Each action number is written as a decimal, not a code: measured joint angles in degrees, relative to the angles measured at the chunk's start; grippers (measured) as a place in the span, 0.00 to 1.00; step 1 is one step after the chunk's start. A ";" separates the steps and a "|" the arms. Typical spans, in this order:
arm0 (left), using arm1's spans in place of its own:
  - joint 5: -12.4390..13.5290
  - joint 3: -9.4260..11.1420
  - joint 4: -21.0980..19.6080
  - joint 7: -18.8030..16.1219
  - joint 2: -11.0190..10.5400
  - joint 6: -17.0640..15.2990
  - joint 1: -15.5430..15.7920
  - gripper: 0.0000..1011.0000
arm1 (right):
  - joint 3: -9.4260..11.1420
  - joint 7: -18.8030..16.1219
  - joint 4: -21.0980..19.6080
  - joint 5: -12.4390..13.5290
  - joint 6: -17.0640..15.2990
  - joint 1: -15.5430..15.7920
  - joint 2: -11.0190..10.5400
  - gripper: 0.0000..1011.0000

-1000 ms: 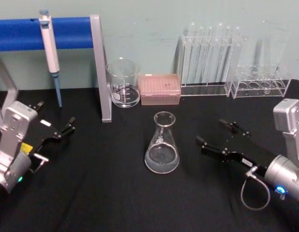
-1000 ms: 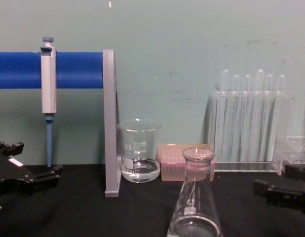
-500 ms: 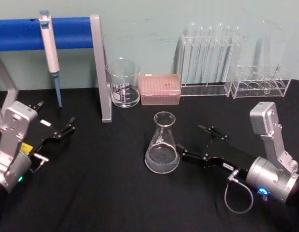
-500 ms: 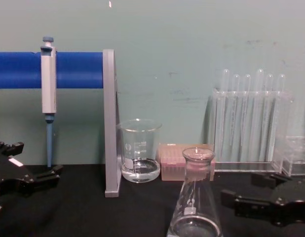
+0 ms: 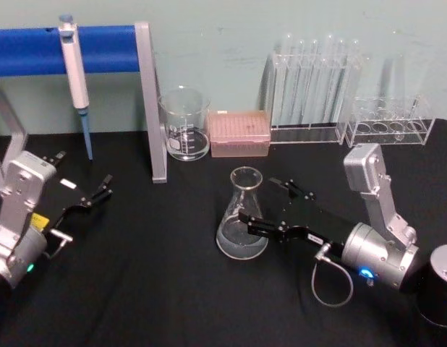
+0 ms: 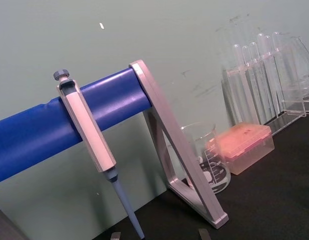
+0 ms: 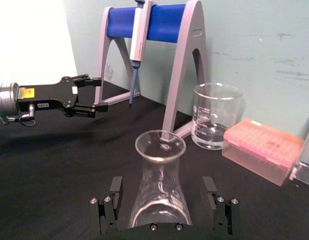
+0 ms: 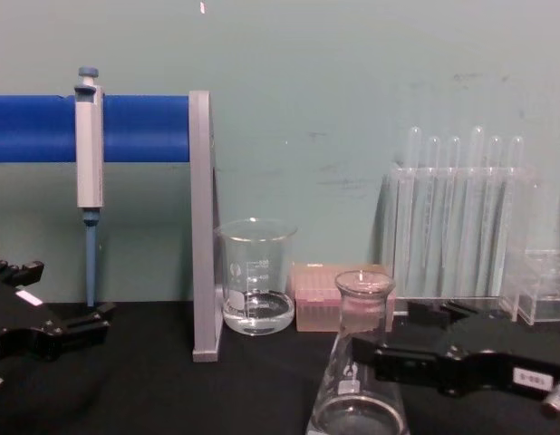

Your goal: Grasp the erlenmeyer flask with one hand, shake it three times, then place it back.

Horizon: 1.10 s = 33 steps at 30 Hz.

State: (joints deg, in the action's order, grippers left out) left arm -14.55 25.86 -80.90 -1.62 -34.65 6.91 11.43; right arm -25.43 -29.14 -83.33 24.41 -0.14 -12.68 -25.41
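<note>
right gripper (image 5: 257, 199) wide open, empty, straddling flask (image 5: 240, 235) w/o touching, set to close on it; left gripper (image 5: 82, 172) parked far left

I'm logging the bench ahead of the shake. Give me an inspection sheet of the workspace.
Surface: black cloth, no spills seen.
Job's things: erlenmeyer flask upright mid-table, some clear liquid inside.
Clutter: beaker, pink tip box, test tube rack and second clear rack along the back; pipette hanging on blue stand.
Grippers: right gripper open, fingers either side of the flask, apart from the glass; left gripper open, parked at the left.
Cables: cable loop at the right wrist.
Surroundings: teal wall; nothing else seen.
</note>
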 joint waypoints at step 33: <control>0.00 0.00 0.00 0.00 0.00 0.00 0.00 0.99 | -2.61 -0.83 7.63 -4.52 2.47 -6.45 5.22 0.99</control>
State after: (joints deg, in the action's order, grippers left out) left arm -14.55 25.86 -80.90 -1.62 -34.65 6.91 11.43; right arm -28.04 -29.98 -75.70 19.89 2.33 -19.13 -20.18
